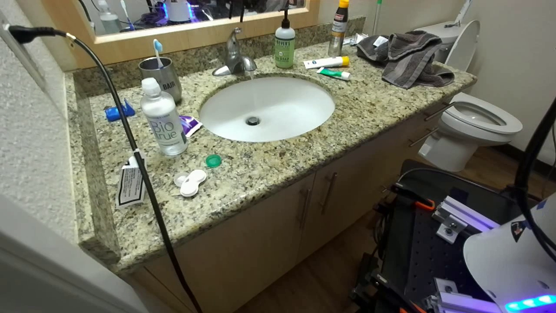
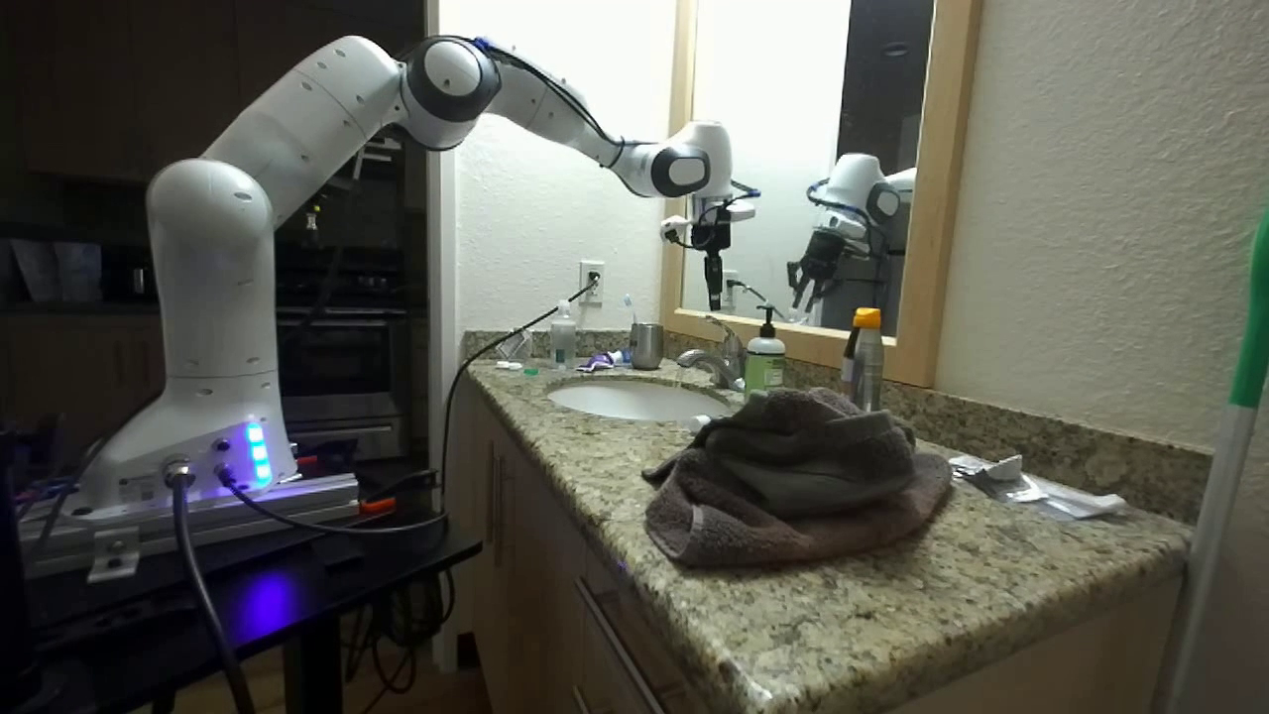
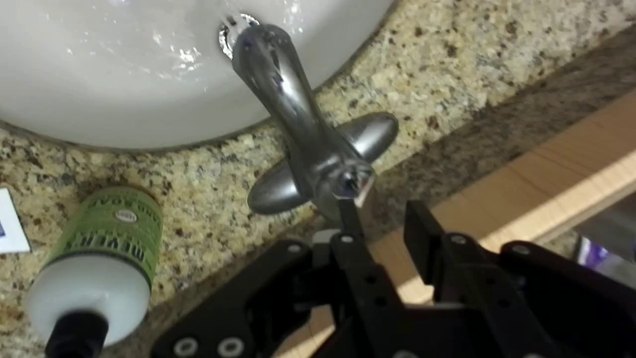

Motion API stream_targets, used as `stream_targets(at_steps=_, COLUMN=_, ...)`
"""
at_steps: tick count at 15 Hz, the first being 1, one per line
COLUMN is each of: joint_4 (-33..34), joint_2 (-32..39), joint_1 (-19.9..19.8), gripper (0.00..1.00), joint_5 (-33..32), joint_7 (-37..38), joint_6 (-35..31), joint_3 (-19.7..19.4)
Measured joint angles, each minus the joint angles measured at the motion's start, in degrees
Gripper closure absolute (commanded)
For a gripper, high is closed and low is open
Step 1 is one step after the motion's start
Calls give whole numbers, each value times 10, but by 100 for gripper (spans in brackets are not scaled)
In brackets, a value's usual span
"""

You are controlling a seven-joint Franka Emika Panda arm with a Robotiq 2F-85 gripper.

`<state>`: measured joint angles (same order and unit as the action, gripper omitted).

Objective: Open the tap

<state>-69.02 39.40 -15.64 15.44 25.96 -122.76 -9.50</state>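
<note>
Nearest hangs the gripper [image 3: 383, 214], jaws parted, over the tap [image 3: 298, 109] at the edge of the basin [image 3: 124, 109]. Its lever [image 1: 233, 41] looks smooth and rigid, probably slippery, best pushed near the tip; water [image 1: 253, 77] already runs, and the soap bottle [image 3: 112, 233] stands nearby.

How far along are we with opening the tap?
Done: the tap looks open, with water running into the basin. In hand: nothing gripped; the gripper hangs just above the handle, jaws apart, contact unclear. Left: probably only moving the arm clear, since it reaches over the counter.
</note>
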Motion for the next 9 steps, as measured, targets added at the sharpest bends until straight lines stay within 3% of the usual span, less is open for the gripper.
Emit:
stream_targets(at_steps=2, joint_4=-3, joint_2=-42, joint_1=-1, gripper=92, joint_5=6, joint_7=1, joint_6=-16, joint_3=-1)
stream_targets(at_steps=3, joint_4=-4, joint_2=-62, joint_1=-1, gripper=45, joint_5=15, joint_7=2, joint_6=-20, joint_3=-1)
stream_targets(at_steps=4, joint_4=-6, joint_2=-83, joint_1=-1, gripper=43, joint_5=26, joint_7=2, joint_6=-22, joint_3=-1)
stream_targets(at_steps=6, joint_4=-12, joint_2=-119, joint_1=-2, gripper=31, joint_5=45, joint_7=4, joint_6=-18, joint_3=-1)
stream_targets(at_steps=7, joint_4=-17, joint_2=-134, joint_1=-2, gripper=48, joint_5=45, joint_7=4, joint_6=-3, joint_3=-1)
stream_targets(at_steps=9, joint_4=-19, joint_2=-144, joint_1=-1, gripper=33, joint_5=45, joint_7=4, joint_6=2, joint_3=-1)
